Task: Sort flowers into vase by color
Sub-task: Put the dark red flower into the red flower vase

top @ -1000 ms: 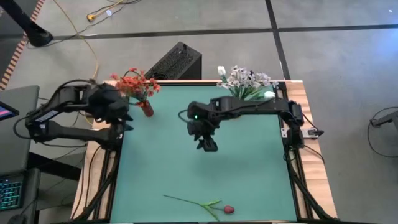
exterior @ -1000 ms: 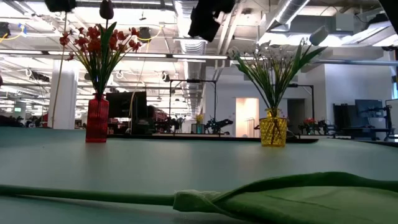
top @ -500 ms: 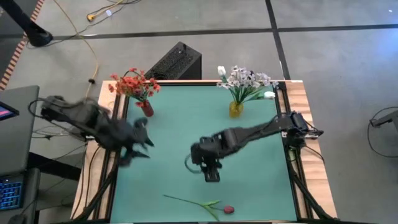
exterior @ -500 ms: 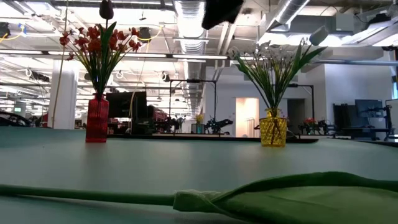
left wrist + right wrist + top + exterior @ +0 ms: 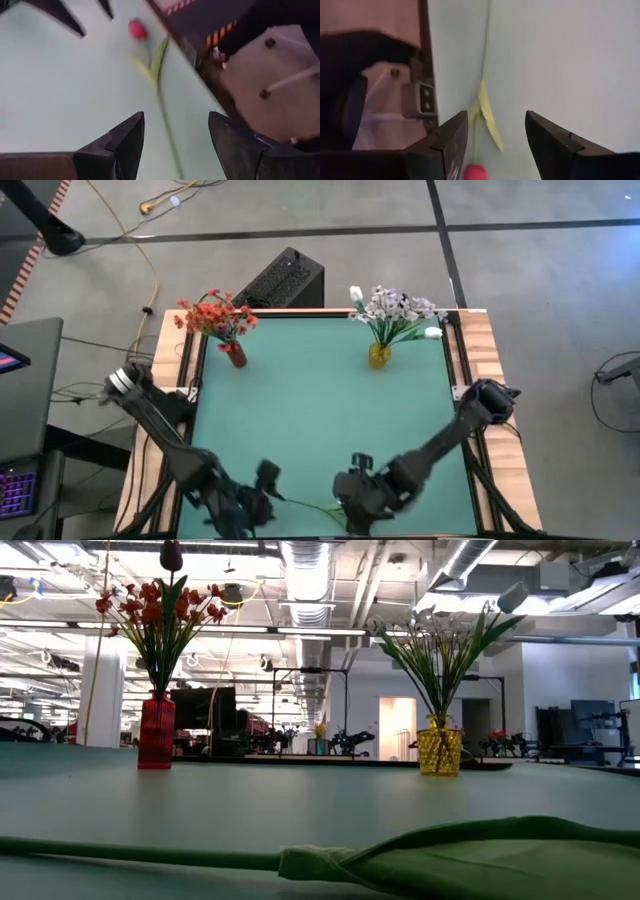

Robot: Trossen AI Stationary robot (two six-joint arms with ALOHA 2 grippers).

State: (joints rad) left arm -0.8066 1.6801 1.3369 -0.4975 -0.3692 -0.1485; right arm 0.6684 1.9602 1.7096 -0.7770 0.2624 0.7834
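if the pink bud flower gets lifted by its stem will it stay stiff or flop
Probably some droop: the pink bud flower has a long thin stem with the bud weighting one end. It looks light. Lying flat with a leaf splayed sideways, it seems unlikely to roll.

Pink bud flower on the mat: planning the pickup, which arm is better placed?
Probably the right: its open end effector brackets the pink bud flower. The left end effector, also open, straddles only the stem's far end.
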